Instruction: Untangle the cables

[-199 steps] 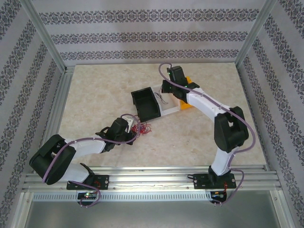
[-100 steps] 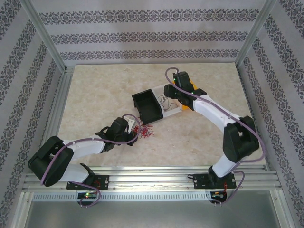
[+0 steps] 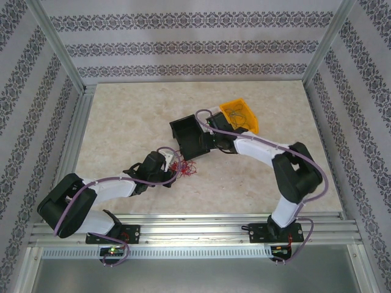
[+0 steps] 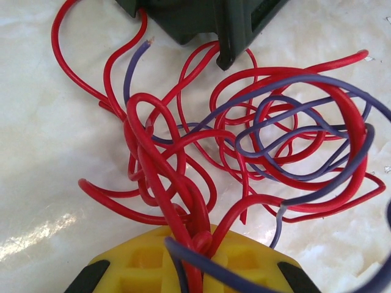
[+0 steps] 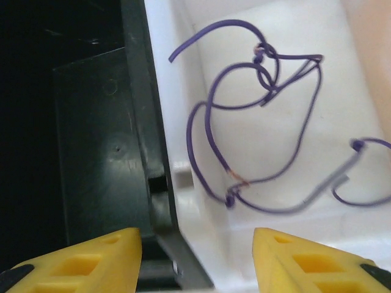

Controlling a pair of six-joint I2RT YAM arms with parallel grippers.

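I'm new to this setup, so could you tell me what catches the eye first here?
A red and purple cable tangle lies on the table, pinched by the shut left gripper. Loose purple cables lie in a white tray beside a black bin, before the open right gripper.

red and purple cables (image 4: 160,183); black bin (image 3: 190,137); orange bin (image 3: 239,115)

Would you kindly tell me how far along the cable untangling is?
Done: purple wires lie apart in the white bin. In hand: the left gripper has its jaws shut on strands of the red-and-purple clump. Left: that clump on the table is a dense knot; most separating remains.
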